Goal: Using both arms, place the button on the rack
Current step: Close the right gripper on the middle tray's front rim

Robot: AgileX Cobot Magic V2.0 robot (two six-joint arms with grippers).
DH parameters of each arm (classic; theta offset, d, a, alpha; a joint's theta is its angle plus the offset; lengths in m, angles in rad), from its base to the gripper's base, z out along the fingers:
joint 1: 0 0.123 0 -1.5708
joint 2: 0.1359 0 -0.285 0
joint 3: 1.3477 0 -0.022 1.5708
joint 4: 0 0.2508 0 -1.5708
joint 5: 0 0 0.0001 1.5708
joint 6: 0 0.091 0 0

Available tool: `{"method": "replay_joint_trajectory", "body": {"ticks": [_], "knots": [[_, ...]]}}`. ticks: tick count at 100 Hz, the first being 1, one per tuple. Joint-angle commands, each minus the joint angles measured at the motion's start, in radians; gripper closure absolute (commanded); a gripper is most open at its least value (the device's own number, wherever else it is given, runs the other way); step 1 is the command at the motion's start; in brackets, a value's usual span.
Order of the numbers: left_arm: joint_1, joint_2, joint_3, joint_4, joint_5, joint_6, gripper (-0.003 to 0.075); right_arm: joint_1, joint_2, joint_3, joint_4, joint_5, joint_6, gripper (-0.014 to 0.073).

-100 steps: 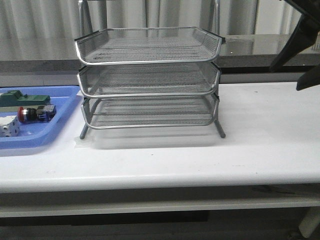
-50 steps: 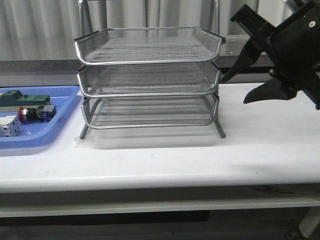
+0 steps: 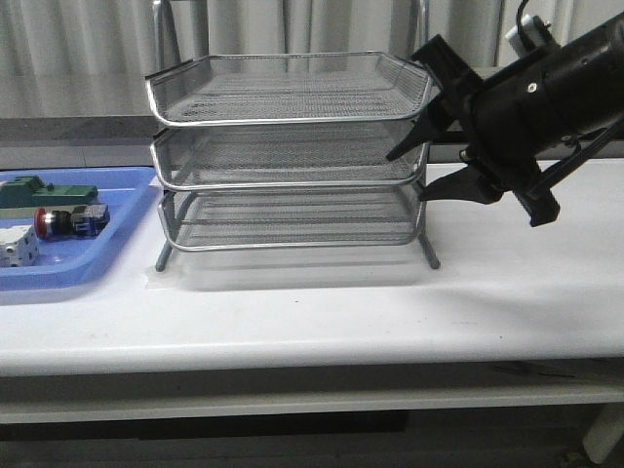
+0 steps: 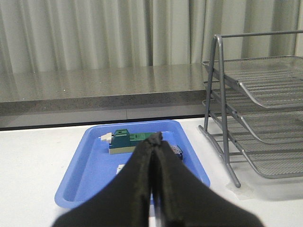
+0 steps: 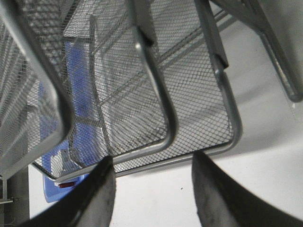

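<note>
One small cylindrical push-button with a red cap and blue rear block [image 3: 68, 221] lies on its side in the flat blue plastic tray [image 3: 122, 210], at the table's nine o'clock edge in the front view. At its eleven o'clock rests a green block [image 3: 44, 191]; at its seven o'clock, a white cube with dark dots [image 3: 18, 246]. Just beside the tray, toward three o'clock, stands the three-tier silver wire-mesh rack [image 3: 289, 156] on the white tabletop [image 3: 390, 302] — well apart from the button.

The black right gripper [image 3: 417, 174] hangs at the rack's three o'clock corner, level with the middle tier, its fingers [image 5: 102, 189] spread wide with nothing between them; whether they touch the mesh cannot be told. The black left gripper [image 4: 155, 138] hovers over the blue tray in its wrist view — fingers pressed together, empty.
</note>
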Motion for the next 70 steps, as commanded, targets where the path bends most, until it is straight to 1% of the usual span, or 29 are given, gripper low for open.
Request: {"method": "replay_joint_trajectory", "body": {"ticks": [1,4,25,70], "knots": [[-0.007,-0.032,0.055,-0.006,-0.075,-0.01,0.0741,0.0,-0.005,-0.036,0.134,0.081,-0.078,0.0204],[-0.007,-0.032,0.055,-0.006,-0.075,-0.01,0.0741,0.0,0.009,-0.04,0.152,0.092,-0.093,0.0204],[-0.007,-0.032,0.055,-0.006,-0.075,-0.01,0.0741,0.0,0.071,-0.1,0.152,0.134,-0.096,0.0204],[-0.007,-0.032,0.055,-0.006,-0.075,-0.01,0.0741,-0.001,0.126,-0.193,0.152,0.137,-0.096,0.0204]]}}
